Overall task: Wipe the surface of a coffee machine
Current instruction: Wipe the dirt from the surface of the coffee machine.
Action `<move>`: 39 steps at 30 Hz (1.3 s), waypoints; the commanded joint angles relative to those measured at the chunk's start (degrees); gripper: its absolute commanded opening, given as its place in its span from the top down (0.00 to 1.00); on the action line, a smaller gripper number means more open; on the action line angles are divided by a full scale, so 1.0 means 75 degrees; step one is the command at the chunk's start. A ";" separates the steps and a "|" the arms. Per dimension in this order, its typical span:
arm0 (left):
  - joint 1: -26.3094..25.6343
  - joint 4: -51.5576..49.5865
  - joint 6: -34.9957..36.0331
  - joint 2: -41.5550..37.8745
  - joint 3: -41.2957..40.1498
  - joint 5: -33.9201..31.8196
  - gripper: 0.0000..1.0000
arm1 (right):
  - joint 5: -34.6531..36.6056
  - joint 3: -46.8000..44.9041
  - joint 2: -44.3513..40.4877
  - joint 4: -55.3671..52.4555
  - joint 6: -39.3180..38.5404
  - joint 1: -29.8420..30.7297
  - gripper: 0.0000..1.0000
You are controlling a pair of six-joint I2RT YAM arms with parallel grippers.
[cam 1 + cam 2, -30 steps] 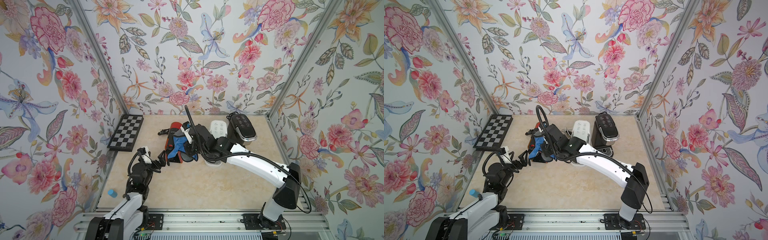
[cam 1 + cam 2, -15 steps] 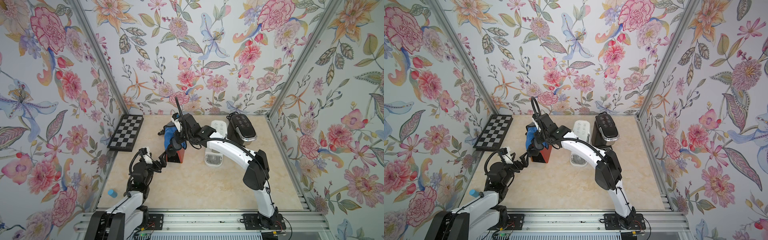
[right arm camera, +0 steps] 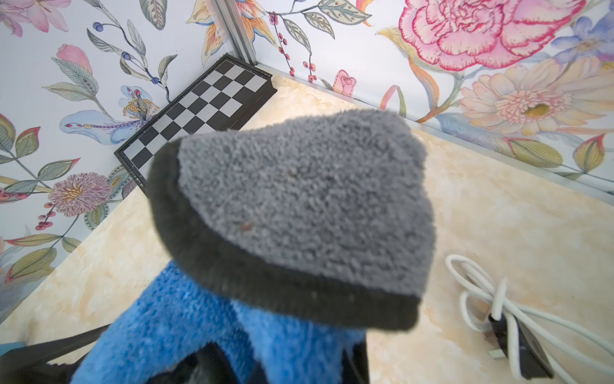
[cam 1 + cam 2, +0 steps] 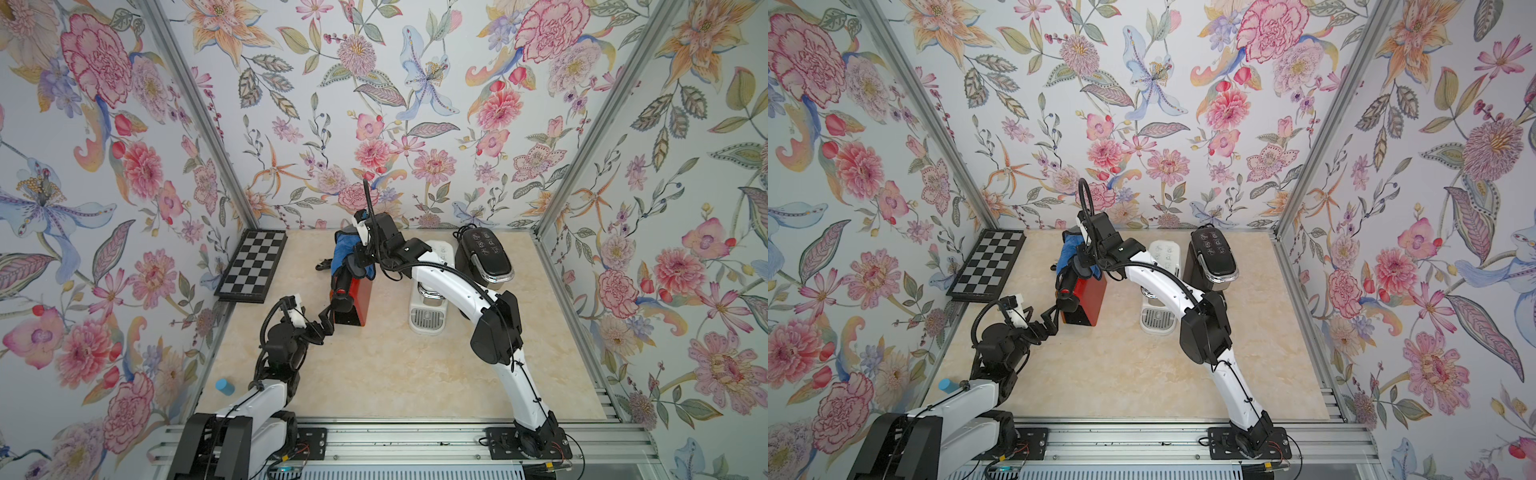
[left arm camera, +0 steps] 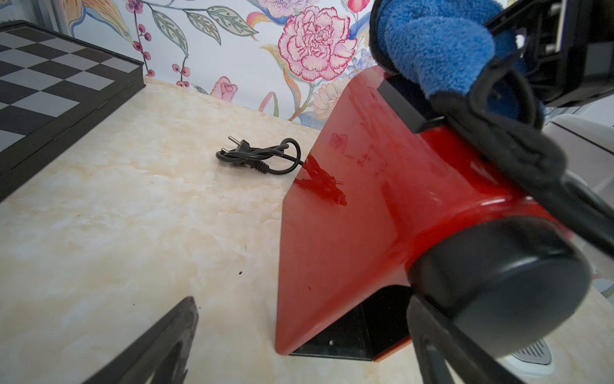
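A red coffee machine (image 4: 352, 300) (image 4: 1089, 297) (image 5: 349, 216) stands left of the table's middle. A blue and grey cloth (image 4: 344, 254) (image 4: 1068, 254) (image 5: 432, 43) (image 3: 299, 206) lies over the rear of its top, and my right gripper (image 4: 360, 261) (image 3: 282, 360) is shut on it, its fingertips buried in the fabric. My left gripper (image 4: 328, 319) (image 4: 1053, 317) (image 5: 302, 306) is open low at the machine's front. One finger (image 5: 179, 325) stands clear on the table side; the other is under the black brew head (image 5: 498, 286).
To the right stand a white coffee machine (image 4: 429, 309) and a black coffee machine (image 4: 484, 258). A chessboard (image 4: 253, 266) lies by the left wall. A black cord (image 5: 262, 156) and a white cord (image 3: 498, 299) lie behind the machines. A blue cylinder (image 4: 225, 386) sits on the table near its left edge.
My right arm has drawn the cloth along the red machine's top, from its front toward the back wall, and its elbow has sunk. The left gripper has stayed put.
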 commanded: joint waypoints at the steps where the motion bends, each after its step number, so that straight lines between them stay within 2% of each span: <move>1: -0.0079 0.0248 -0.0041 0.0113 0.0180 0.0251 0.01 | -0.0114 0.0064 0.0541 -0.0313 0.0290 -0.0015 0.95; 4: -0.0079 0.0245 -0.0040 0.0200 0.0180 0.0264 0.01 | 0.0097 0.0058 0.0681 -0.0307 0.0386 -0.0060 0.95; 10: -0.0078 0.0135 -0.0068 0.0472 0.0530 0.0374 0.01 | -0.0238 0.0015 0.0790 -0.0324 0.0509 -0.0155 0.95; 18: -0.0079 0.0047 0.0026 0.0920 0.0715 0.0669 0.01 | -0.0184 -0.0431 0.0183 -0.0325 0.0313 0.0096 0.94; 26: -0.0079 -0.0422 0.0053 0.0790 0.0800 0.0691 0.01 | -0.0368 -0.0481 -0.0174 -0.0322 0.0192 0.0122 0.92; 29: -0.0080 -0.0655 0.0119 0.0920 0.0910 0.0699 0.05 | -0.0414 -0.0444 -0.0112 -0.0325 0.0237 0.0040 0.92; 34: -0.0079 -0.0507 0.0154 0.1575 0.1106 0.0844 0.05 | -0.0484 -0.0393 -0.0114 -0.0325 0.0225 0.0016 0.92; 39: -0.0079 0.0130 -0.0075 0.2764 0.1338 0.1655 0.11 | -0.0523 -0.0423 -0.0116 -0.0325 0.0242 0.0023 0.92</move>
